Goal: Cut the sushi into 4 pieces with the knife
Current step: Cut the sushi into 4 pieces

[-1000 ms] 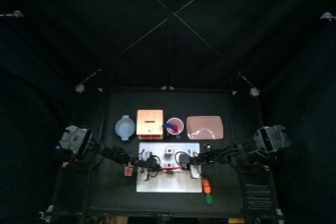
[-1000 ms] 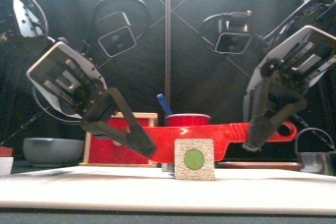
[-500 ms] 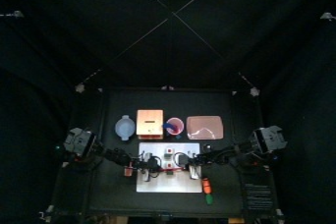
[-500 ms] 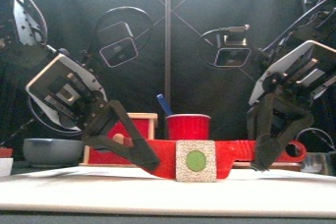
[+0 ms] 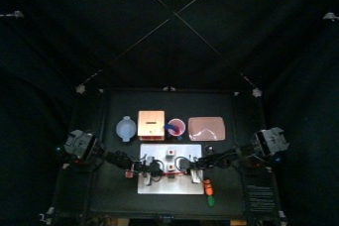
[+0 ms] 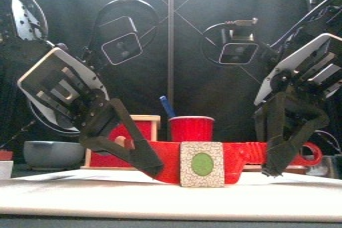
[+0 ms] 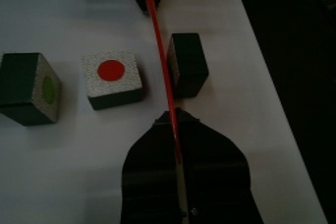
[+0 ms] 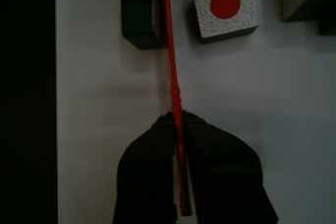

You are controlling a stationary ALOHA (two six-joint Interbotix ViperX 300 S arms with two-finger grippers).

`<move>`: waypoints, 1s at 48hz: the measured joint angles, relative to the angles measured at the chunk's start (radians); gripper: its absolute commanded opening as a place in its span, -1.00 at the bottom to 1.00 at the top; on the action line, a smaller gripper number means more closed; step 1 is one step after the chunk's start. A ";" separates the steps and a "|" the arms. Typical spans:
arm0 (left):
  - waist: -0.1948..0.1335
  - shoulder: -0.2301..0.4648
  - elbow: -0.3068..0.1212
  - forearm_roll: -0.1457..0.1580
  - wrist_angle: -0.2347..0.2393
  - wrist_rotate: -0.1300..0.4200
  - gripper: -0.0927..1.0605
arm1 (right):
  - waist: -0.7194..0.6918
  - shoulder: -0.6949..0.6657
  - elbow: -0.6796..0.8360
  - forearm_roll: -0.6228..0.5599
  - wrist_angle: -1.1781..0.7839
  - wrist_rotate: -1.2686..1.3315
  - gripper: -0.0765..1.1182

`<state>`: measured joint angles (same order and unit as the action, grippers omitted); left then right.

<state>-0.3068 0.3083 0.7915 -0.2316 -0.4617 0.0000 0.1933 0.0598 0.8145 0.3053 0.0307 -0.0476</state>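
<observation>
A red toy knife (image 6: 241,158) hangs level just above the white cutting board (image 5: 169,151), held at both ends. My left gripper (image 6: 144,162) is shut on its blade end and my right gripper (image 6: 278,162) is shut on its handle end. In front of the knife stands a sushi piece (image 6: 201,163), white-faced with a green centre. In the left wrist view the knife (image 7: 160,61) runs between a dark block (image 7: 188,64) and a piece with a red dot (image 7: 112,79); a green-dotted piece (image 7: 29,87) lies further off. The right wrist view shows the knife (image 8: 171,61) beside a dark block (image 8: 138,12).
Behind the board stand a blue-grey bowl (image 5: 127,128), the wooden box (image 5: 153,124), a red cup (image 5: 176,127) with a blue knife, and the pink tray (image 5: 207,128). A small orange and green thing (image 5: 209,189) lies by the board's front right corner.
Both grippers have come down with the red knife, which was higher. It now lies level and low behind the front sushi piece.
</observation>
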 measured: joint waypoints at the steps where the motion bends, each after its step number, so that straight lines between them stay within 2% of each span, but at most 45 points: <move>1: 0.000 -0.005 0.002 0.002 0.003 0.000 -0.55 | 0.000 0.000 -0.002 0.000 0.000 0.000 -0.78; 9: 0.011 -0.064 0.006 0.009 0.057 0.005 -0.36 | -0.002 -0.028 -0.002 -0.011 0.006 0.003 -0.78; 16: 0.018 -0.132 0.008 0.020 0.132 0.009 -0.04 | -0.009 -0.095 0.006 -0.012 0.011 0.002 -0.78; 21: 0.023 -0.176 0.009 0.023 0.164 0.015 0.20 | -0.011 -0.146 0.025 -0.014 0.014 0.000 -0.78; 26: 0.034 -0.196 0.017 0.028 0.169 0.011 0.41 | -0.014 -0.190 0.055 -0.015 0.025 0.003 -0.78; 31: 0.051 -0.219 0.020 0.041 0.167 0.014 0.50 | -0.018 -0.242 0.089 -0.011 0.051 0.003 -0.78; 42: 0.069 -0.285 0.057 0.089 0.161 0.014 0.50 | -0.043 -0.362 0.164 0.023 0.201 0.003 -0.78; 48: 0.086 -0.350 0.104 0.098 0.114 0.012 0.50 | -0.077 -0.443 0.198 0.051 0.304 0.005 -0.76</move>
<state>-0.2209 -0.0414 0.8958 -0.1335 -0.3482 0.0123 0.1166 -0.3835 1.0124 0.3559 0.3344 -0.0430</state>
